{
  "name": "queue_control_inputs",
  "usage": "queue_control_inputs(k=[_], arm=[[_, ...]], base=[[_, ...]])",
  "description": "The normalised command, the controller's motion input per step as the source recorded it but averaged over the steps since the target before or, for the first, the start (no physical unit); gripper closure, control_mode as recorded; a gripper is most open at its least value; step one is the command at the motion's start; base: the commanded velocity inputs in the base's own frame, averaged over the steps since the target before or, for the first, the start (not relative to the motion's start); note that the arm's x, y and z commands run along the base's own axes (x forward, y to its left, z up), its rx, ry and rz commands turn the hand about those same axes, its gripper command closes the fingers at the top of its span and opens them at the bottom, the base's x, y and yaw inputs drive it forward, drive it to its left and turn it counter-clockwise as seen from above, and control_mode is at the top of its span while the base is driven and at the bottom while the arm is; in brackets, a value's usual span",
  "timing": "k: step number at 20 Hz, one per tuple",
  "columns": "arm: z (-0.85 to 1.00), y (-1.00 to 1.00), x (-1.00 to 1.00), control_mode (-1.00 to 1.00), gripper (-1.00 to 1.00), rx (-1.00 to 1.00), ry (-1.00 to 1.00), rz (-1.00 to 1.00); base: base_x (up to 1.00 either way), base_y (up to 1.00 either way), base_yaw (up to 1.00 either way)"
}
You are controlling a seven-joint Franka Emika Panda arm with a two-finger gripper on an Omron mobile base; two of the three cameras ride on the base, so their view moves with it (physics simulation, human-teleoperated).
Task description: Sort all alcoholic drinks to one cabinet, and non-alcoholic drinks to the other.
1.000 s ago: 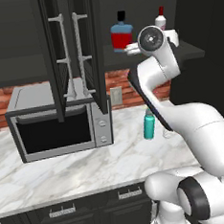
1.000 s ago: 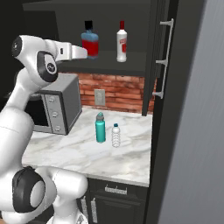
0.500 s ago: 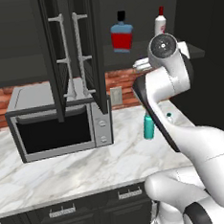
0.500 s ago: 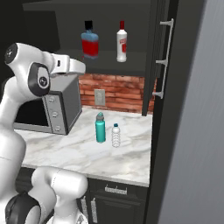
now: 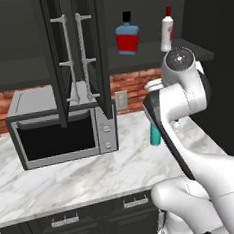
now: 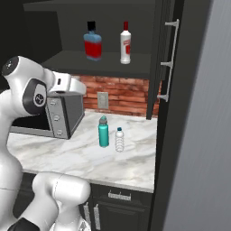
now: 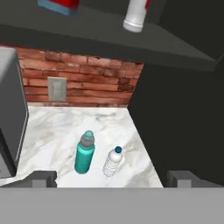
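Note:
A squat blue bottle with a red label and a slim white red-capped bottle stand on the dark shelf of the open black cabinet. On the marble counter below, the teal bottle and the small clear water bottle stand upright side by side. In the hand view my gripper is open and holds nothing. It hangs above and in front of the teal bottle and the water bottle, about level with the shelf. In the left base view my arm hides the top of the teal bottle.
A microwave sits on the counter at the left, under a second black cabinet whose doors stand open. The right cabinet's tall door with its silver handle swings out beside the bottles. A brick wall with an outlet runs behind.
My hand has dropped, away from the blue and white bottles, and now points down at the counter. The bottles have not moved.

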Motion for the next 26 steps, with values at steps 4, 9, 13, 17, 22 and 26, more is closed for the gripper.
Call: queue_control_inputs(k=[4,9,13,17,22,26], arm=[[-0.52,0.00,-0.23,-1.00,-1.00,0.10,0.13,0.02],[-0.51,0.00,-0.08,-1.00,-1.00,0.13,0.13,0.02],[-0.29,0.00,0.02,-1.00,-1.00,0.15,0.13,0.00],[-0.24,0.00,0.10,-1.00,-1.00,0.12,0.11,0.00],[-0.30,0.00,0.24,-1.00,-1.00,0.07,0.06,-0.01],[-0.39,0.00,0.28,-1.00,-1.00,0.04,0.01,-0.02]], base=[[0.00,0.00,0.00],[0.00,0.00,0.00],[0.00,0.00,0.00],[0.00,0.00,0.00],[0.00,0.00,0.00],[0.00,0.00,0.00]])
